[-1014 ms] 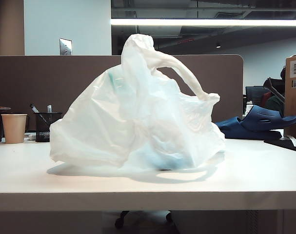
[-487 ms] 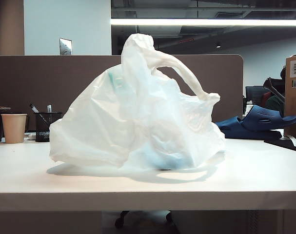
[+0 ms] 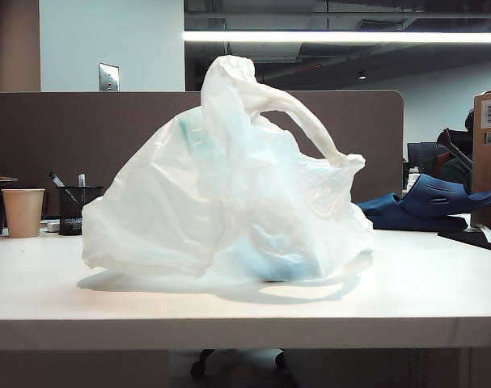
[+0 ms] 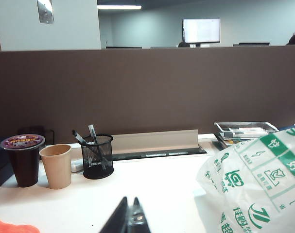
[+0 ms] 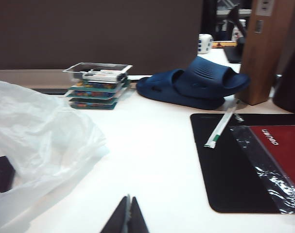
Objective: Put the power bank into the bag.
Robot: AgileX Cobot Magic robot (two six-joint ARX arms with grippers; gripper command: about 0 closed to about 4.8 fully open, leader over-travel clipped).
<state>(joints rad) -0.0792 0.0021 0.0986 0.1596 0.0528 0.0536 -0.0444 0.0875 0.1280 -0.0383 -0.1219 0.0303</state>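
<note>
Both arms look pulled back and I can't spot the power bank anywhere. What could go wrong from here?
1. The bag stands crumpled on the table, mouth slumped and handles standing up; the power bank is in no view, so whether it is inside cannot be confirmed.
2. A dark shape shows at the bag's edge in the right wrist view; it might be the power bank, lying outside.
3. The left gripper and the right gripper are both shut and empty; reaching in blind could snag the thin plastic.

Crumpled translucent white bag [image 3: 229, 202] stands on the table, handles up.
</note>
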